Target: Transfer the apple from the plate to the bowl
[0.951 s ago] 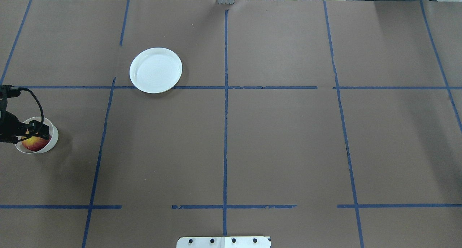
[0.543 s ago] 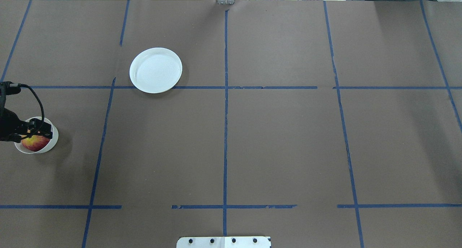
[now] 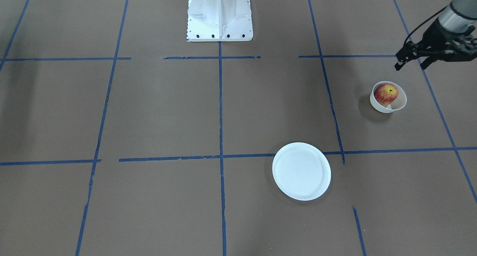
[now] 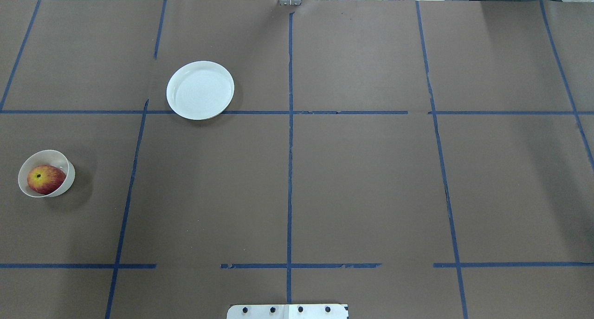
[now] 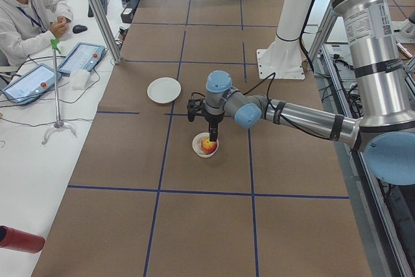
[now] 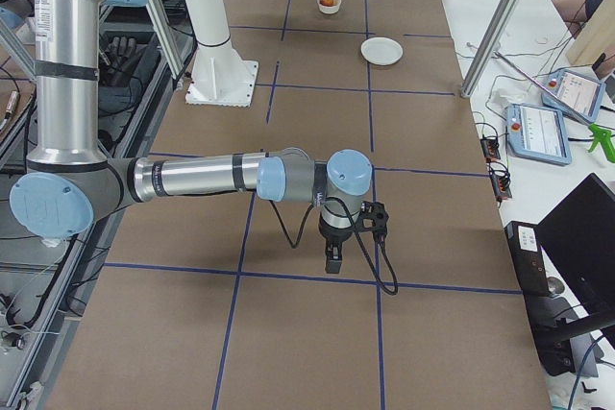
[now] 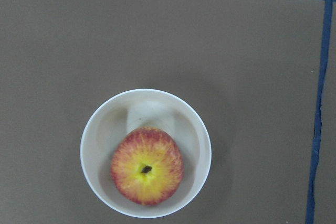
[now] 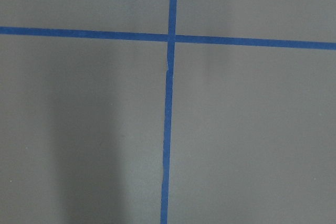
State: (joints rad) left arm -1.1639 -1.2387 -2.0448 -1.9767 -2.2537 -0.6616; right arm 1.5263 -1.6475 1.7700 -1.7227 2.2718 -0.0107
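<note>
The red-and-yellow apple [image 3: 386, 93] lies in the small cream-white bowl [image 3: 399, 104], stem pit up. It also shows in the overhead view [image 4: 45, 179], the left wrist view [image 7: 147, 165] and the exterior left view [image 5: 207, 145]. The flat white plate [image 4: 200, 90] is empty, also in the front view [image 3: 301, 171]. My left gripper [image 3: 408, 63] is open and empty, raised above and behind the bowl, apart from it. My right gripper [image 6: 332, 256] hangs over bare table far from both dishes; I cannot tell whether it is open or shut.
Brown table cover with a grid of blue tape lines [image 4: 289, 124]. The robot's white base [image 3: 219, 13] stands at the table's middle edge. An operator [image 5: 26, 11] sits with tablets at the side bench.
My left gripper has drawn back off the bowl and out of the overhead view's left edge. The apple stays in the bowl, now uncovered.
</note>
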